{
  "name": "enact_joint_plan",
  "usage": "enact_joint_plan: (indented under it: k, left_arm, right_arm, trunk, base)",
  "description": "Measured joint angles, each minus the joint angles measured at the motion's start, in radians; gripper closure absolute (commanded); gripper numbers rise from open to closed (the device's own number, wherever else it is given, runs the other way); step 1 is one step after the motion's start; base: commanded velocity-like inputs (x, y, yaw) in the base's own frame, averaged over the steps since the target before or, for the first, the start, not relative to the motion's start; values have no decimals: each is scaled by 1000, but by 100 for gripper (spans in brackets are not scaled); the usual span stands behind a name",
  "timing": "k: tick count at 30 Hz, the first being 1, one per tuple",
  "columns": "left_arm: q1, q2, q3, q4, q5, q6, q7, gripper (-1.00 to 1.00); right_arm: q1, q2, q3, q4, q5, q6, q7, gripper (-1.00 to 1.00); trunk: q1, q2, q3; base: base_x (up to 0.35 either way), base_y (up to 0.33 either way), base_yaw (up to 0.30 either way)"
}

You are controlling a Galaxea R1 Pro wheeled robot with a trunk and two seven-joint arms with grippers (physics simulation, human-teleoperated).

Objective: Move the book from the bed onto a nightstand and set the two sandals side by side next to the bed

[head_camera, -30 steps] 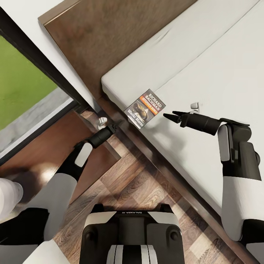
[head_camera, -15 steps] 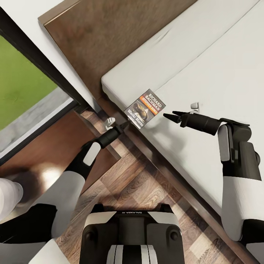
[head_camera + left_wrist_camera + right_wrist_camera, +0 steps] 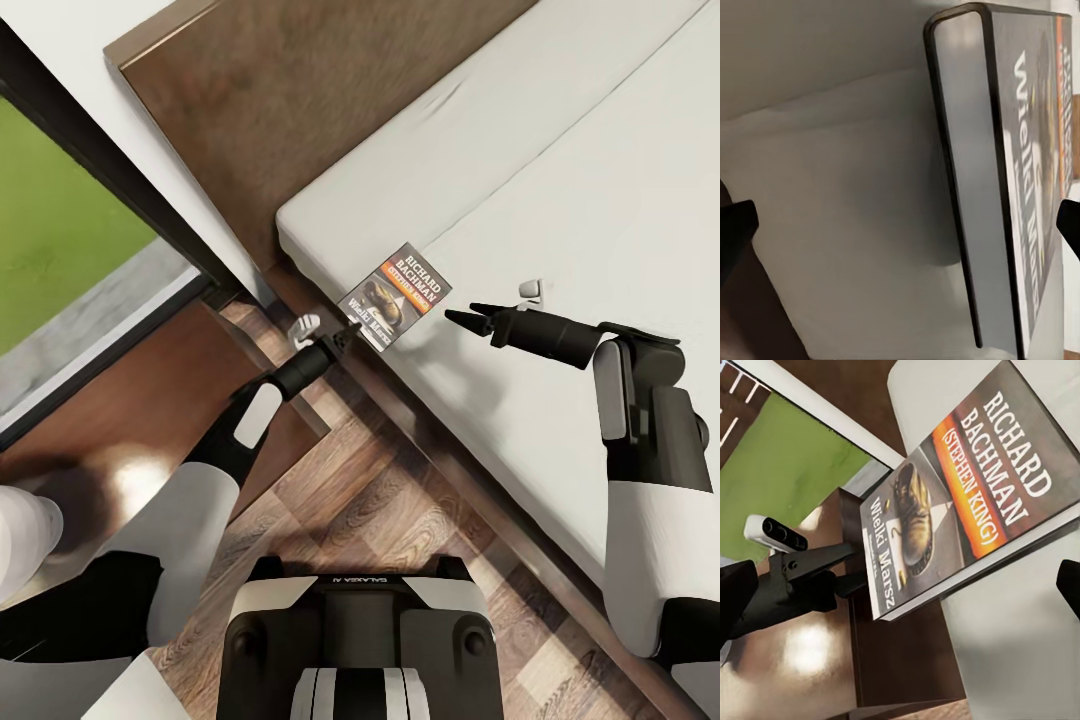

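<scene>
The book (image 3: 393, 296) lies face up at the near edge of the bed's light-grey mattress (image 3: 560, 200), with its orange band and white lettering plain in the right wrist view (image 3: 967, 517). My left gripper (image 3: 345, 338) is open at the book's lower corner, its jaws wide on either side of the book's edge (image 3: 967, 195). My right gripper (image 3: 468, 316) hovers open over the mattress just right of the book, apart from it. The nightstand (image 3: 130, 400) is the dark-brown flat top beside the bed, under my left arm. The sandals are out of view.
The bed's dark wood frame (image 3: 440, 450) runs diagonally across the plank floor (image 3: 400, 520). The brown headboard (image 3: 280, 100) stands behind the mattress. A dark-framed window (image 3: 60, 230) showing green outside is at the left, close to the nightstand.
My left arm has reached up and to the right, bringing its open gripper from over the nightstand's edge to the book's corner. The right arm and the book have not moved.
</scene>
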Motion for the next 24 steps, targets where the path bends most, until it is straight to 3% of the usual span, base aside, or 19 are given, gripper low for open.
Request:
enact_joint_plan:
  k: [9,24]
  left_arm:
    - [-14,-14,-2,13,2,0,3,-100]
    - [-38,-16,-1,58,5,-2,6,-100]
  right_arm:
    - [0,0,0,0,0,0,0,-100]
    - [0,1,0,2,0,-1,0,-100]
  trunk:
    - [0,0,0]
    - [0,0,0]
  base:
    - [0,0,0]
    - [0,0,-18]
